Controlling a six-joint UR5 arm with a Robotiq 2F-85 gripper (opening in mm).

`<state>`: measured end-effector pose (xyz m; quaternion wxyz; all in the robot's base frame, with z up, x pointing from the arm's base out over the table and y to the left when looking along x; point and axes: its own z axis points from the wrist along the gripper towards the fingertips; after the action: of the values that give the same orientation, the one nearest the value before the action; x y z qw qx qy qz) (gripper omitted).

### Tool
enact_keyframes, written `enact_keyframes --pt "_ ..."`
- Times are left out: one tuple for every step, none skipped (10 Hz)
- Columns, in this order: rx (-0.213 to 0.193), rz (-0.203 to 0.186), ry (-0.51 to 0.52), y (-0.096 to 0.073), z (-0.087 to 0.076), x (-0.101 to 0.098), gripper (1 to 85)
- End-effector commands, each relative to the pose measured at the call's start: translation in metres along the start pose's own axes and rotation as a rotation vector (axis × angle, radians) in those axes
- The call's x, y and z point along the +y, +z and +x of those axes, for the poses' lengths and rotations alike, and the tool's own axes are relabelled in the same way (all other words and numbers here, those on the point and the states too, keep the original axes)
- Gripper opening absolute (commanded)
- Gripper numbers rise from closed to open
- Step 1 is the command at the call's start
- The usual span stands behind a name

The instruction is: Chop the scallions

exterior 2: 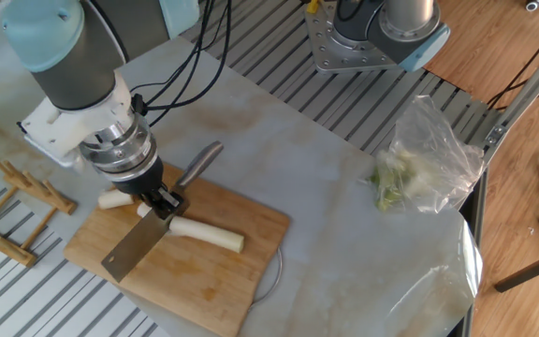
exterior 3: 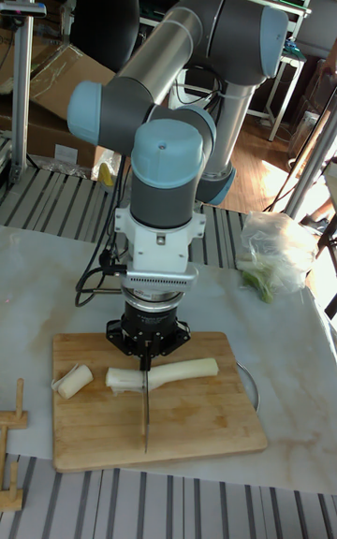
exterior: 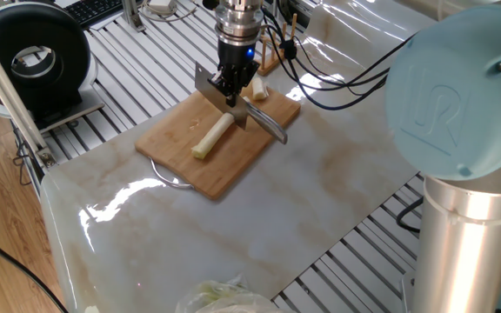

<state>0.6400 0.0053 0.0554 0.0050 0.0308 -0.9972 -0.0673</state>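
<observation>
On cutting board [exterior 2: 209, 281], gripping cleaver [exterior 2: 134, 251] in closed gripper [exterior 2: 162, 203], blade crossing scallion stalk [exterior 3: 173, 373] near its cut end, one severed chunk [exterior 3: 74, 381] lying apart; pressing straight down, keeping blade square, avoiding rolling.

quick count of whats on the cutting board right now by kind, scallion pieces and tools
long scallion stalk: 1
short cut scallion chunk: 1
knife, held in the gripper with its blade across the stalk: 1
total: 3 things on the wooden cutting board
</observation>
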Motion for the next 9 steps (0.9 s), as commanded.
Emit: enact_keyframes --pt "0.039 -0.028 -0.048 -0.009 0.007 -0.003 1.3" --pt "0.057 -0.033 -0.069 -0.016 0.01 -0.008 1.3" --pt "0.061 -0.009 -0.076 -0.016 0.011 -0.016 1.3" --pt "0.026 0.033 -0.065 -0.004 0.003 -0.015 1.3" --pt "0.0 0.055 -0.059 0.01 -0.003 -0.013 1.3" --pt "-0.006 0.071 -0.062 0.014 -0.006 -0.012 1.3" --pt "0.029 0.06 -0.088 0.007 0.0 -0.011 1.3" --pt "0.057 0.043 -0.105 -0.001 0.006 -0.013 1.3" --pt "0.064 0.04 -0.112 -0.005 0.008 -0.015 1.3"
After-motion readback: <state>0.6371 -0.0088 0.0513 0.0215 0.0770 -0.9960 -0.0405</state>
